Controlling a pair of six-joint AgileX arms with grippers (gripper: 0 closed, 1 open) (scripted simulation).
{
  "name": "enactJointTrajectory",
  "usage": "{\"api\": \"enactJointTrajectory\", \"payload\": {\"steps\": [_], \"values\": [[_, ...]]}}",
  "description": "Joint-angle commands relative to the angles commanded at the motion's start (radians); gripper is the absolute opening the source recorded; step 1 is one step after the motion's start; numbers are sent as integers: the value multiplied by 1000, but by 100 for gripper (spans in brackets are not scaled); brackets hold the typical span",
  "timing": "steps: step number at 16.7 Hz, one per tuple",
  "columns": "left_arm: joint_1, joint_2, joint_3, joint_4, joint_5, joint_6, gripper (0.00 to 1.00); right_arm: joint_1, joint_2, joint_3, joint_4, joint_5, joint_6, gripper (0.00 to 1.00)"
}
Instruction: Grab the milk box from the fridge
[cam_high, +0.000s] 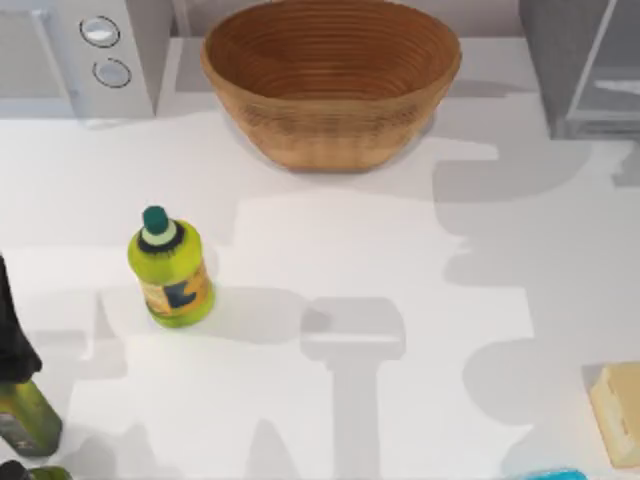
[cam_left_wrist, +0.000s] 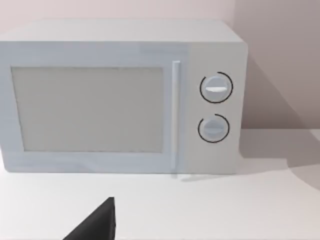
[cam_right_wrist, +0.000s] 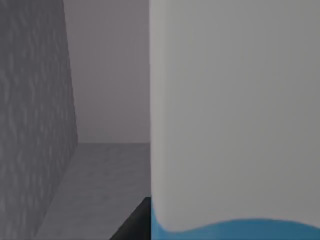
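Note:
The milk box (cam_right_wrist: 235, 110) fills the right wrist view from very close, its face plain white with a blue band at the lower edge. It stands inside the fridge (cam_right_wrist: 30, 125), between the dark speckled side wall and the grey back wall. One dark finger (cam_right_wrist: 136, 224) of my right gripper lies against the box's side edge. In the top view the fridge (cam_high: 560, 70) is at the back right, and its pale glassy door panel (cam_high: 612, 60) stands swung out. My left arm (cam_high: 18, 395) is parked at the table's left edge.
A grey microwave (cam_high: 70, 50) with two knobs stands at the back left and faces the left wrist camera (cam_left_wrist: 120, 95). A wicker basket (cam_high: 330, 80) sits back centre. A yellow-green bottle (cam_high: 170, 265) stands left, a tan block (cam_high: 618, 410) front right, and a light-blue object (cam_high: 545, 474) at the front edge.

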Motion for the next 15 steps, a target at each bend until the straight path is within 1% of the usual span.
{"api": "enactJointTrajectory", "payload": {"steps": [3, 6, 15], "values": [[0, 0, 0, 0, 0, 0, 100, 25, -141, -56, -87, 20, -4, 0], [0, 0, 0, 0, 0, 0, 100, 59, -367, -143, -219, 51, -7, 0], [0, 0, 0, 0, 0, 0, 100, 186, -1292, -508, -753, 169, -9, 0]]}}
